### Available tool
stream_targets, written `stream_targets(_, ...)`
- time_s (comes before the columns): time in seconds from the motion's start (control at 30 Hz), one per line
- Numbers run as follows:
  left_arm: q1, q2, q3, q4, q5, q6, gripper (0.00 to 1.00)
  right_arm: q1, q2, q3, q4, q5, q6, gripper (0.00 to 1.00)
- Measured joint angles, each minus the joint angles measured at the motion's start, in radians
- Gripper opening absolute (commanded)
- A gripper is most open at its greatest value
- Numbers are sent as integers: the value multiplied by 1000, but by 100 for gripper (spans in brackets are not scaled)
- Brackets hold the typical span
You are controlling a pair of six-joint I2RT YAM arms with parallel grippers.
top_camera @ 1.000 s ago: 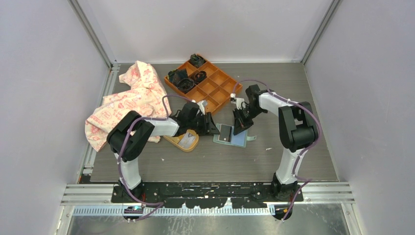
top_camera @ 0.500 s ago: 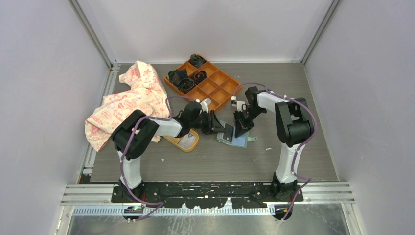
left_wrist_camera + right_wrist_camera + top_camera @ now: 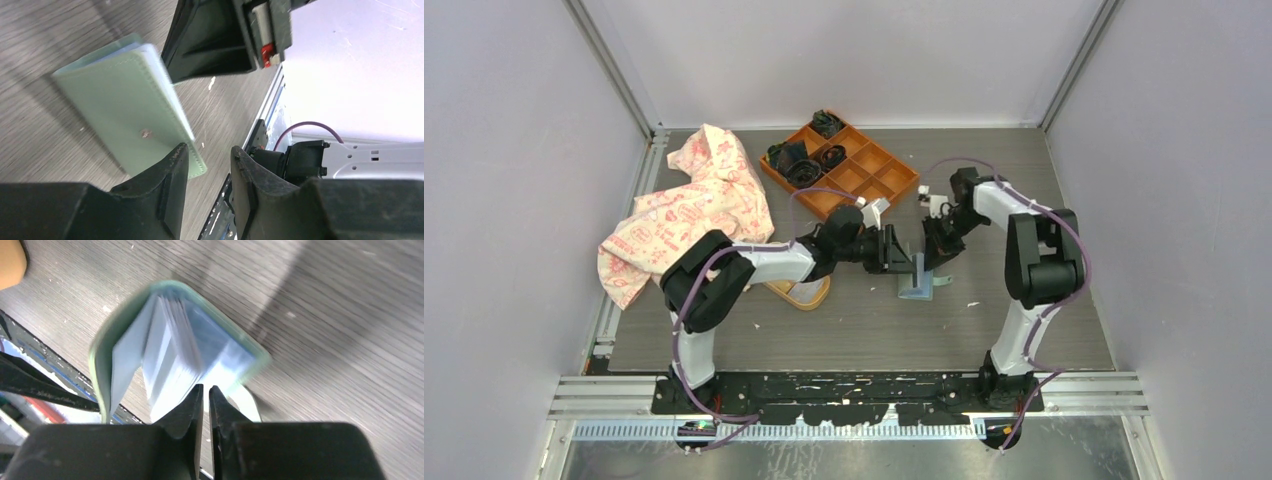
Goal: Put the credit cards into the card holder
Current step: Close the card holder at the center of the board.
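Holder (image 3: 915,288) sits half-folded on the table (image 3: 844,322), right between your grippers, its fold looking to run near-to-far. Your left gripper (image 3: 209,149) hangs part-open and empty, with the holder's green back just ahead of its tips. Your right gripper (image 3: 205,388) is pinched almost closed at the holder's open mouth; whether it nips a leaf, you can't tell. What look like cards (image 3: 167,335) sit inside the fold. Your right arm faces the slots, so it's better placed.
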Motion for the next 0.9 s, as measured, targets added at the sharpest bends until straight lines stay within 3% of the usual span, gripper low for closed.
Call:
stream_targets(0.23, -39, 65, 101, -15, 0, 11, 38, -114, -168, -1, -13, 33, -50, 31)
stream_targets(0.33, -49, 107, 124, -21, 0, 11, 38, -148, -203, -7, -13, 33, -64, 42)
stream_targets(0.43, -56, 153, 141, -37, -5, 14, 35, -175, -207, -26, -13, 38, -79, 46)
stream_targets(0.7, -59, 201, 156, -47, -13, 16, 28, -198, -143, -50, -29, 56, -99, 43)
stream_targets(0.9, -59, 202, 156, -50, -17, 23, 27, -198, -65, -50, -47, 45, -105, 25)
